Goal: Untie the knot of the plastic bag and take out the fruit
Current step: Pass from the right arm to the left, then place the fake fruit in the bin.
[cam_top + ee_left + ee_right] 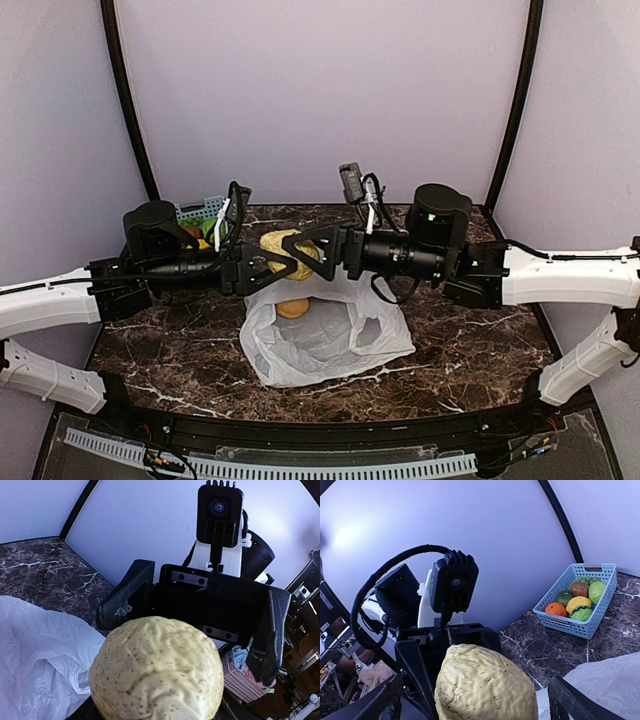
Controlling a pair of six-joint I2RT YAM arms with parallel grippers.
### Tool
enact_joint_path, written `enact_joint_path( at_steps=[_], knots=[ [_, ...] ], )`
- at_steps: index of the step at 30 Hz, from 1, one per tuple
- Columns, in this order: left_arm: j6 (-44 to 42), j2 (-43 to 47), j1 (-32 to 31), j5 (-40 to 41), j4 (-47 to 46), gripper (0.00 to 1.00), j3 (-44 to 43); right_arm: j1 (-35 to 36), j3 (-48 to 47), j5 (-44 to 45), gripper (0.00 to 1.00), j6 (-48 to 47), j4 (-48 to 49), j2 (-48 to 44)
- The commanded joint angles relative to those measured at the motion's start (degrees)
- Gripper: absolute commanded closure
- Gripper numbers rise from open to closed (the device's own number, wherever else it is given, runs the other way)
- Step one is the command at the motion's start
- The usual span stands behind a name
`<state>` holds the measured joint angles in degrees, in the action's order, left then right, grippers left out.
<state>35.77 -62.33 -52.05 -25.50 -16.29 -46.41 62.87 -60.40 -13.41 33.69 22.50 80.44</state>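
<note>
"Above the tabletop [180, 350], what is being held?"

"A bumpy yellow fruit [280, 243], in mid-air between two robot arms that meet at the centre. The left hand [278, 266] looks closed on it, fingers pressed to its sides. The right hand [305, 255] faces it with fingers spread wide to either side of the fruit, gripping nothing."

"Where is the bag?"

"The white bag [330, 345] lies crumpled flat just below the hands, mouth open. No knot can be seen. One orange fruit [292, 308] sits inside, near the opening. A blue basket [568, 625] of more fruit stands at the back left corner."

"What could go wrong?"

"This looks like a pass from one hand to the other. If the left hand does not hold firmly as the right one opens, the round fruit would likely drop onto the bag and could roll away. Its lumpy skin may also slip in a light grip, and the two sets of fingers are close enough to knock together."
</note>
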Motion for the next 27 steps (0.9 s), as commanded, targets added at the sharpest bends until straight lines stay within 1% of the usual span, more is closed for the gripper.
enact_joint_path(
  at_steps=[1,3,4,5,8,9,10,11,12,13,14,15,16,18,21,25,27],
  knots=[
    [-3.76,3.27,0.21,4.61,9.96,0.58,-0.95,0.41,-1.82,8.97,0.01,-3.33,-6.52,-4.06],
    [-5.08,4.24,1.65,5.41,15.55,0.58,-1.87,0.39,-2.92,13.85,0.01,-4.60,-11.76,-5.21],
    [-5.64,4.72,3.44,5.27,19.05,0.58,-2.40,0.43,-3.18,16.39,0.01,-5.18,-13.77,-5.95],
    [-5.85,4.96,4.54,5.01,20.62,0.58,-2.56,0.41,-2.96,18.40,0.01,-5.63,-15.09,-6.72],
    [-7.42,5.95,12.43,4.34,28.07,0.62,-3.19,0.37,-1.60,22.65,0.01,-6.38,-17.33,-9.22],
    [-9.41,5.69,14.18,4.72,30.23,0.62,-4.53,0.40,-1.18,23.62,0.01,-6.44,-17.72,-10.02],
    [-10.68,5.36,17.86,5.27,34.48,0.63,-5.47,0.37,-0.81,24.22,0.01,-6.38,-18.15,-10.81],
    [-13.02,4.31,19.71,5.28,36.64,0.63,-7.49,0.32,-0.50,24.77,0.01,-6.25,-18.53,-11.16],
    [-14.20,3.70,23.62,5.02,40.12,0.63,-8.44,0.31,-0.13,25.08,0.01,-6.08,-18.97,-11.62],
    [-16.34,2.30,25.49,4.89,41.35,0.63,-10.13,0.32,0.30,25.49,0.01,-5.83,-19.29,-11.99],
    [-17.31,1.64,29.35,4.65,43.23,0.63,-10.77,0.30,0.67,25.72,0.01,-5.50,-19.47,-12.18],
    [-19.07,0.13,31.08,3.98,43.83,0.63,-12.00,0.31,0.97,25.87,0.01,-5.30,-19.74,-12.39],
    [-19.73,-0.68,34.75,3.84,44.73,0.63,-12.55,0.28,1.18,26.06,0.01,-5.02,-19.92,-12.56],
    [-21.74,-3.20,39.54,3.64,45.45,0.63,-14.02,0.29,1.57,26.23,0.01,-4.64,-20.45,-12.71],
    [-24.68,-7.92,45.32,6.08,45.54,0.64,-16.73,0.31,1.68,26.68,0.01,-4.60,-21.11,-12.85],
    [-27.15,-14.27,49.46,9.11,44.45,0.64,-20.72,0.29,1.21,27.41,0.01,-4.96,-21.76,-12.71],
    [-27.68,-17.58,52.57,10.24,43.31,0.64,-22.58,0.30,0.93,27.68,0.01,-5.21,-21.97,-12.68]
  ],
)
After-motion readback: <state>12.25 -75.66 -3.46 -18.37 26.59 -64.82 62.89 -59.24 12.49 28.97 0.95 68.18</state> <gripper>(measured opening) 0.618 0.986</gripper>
